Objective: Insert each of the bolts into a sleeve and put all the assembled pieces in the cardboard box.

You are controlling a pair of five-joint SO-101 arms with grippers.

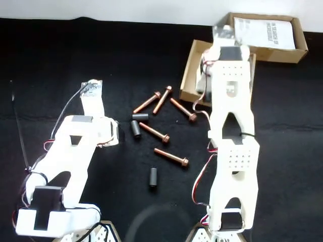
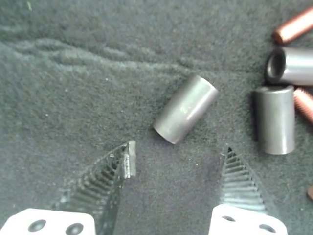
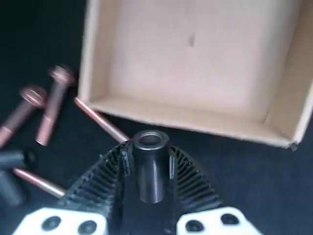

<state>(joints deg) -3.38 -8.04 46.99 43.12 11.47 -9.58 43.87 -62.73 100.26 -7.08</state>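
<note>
Gripping a sleeve (image 3: 149, 171), the right hand (image 3: 146, 152) hangs near the cardboard box (image 3: 186, 120); left hand (image 2: 178, 152) open above a loose sleeve (image 2: 186, 110)

The right arm (image 1: 231, 101) is covering much of the cardboard box (image 1: 187, 75) from above. The left wrist view's edge is cutting off a sleeve (image 2: 293, 66), a copper bolt (image 2: 296, 27) and a second bolt (image 2: 304, 104). The right end effector (image 3: 148, 152) is hiding one end of a nearby bolt (image 3: 100, 120).
</note>
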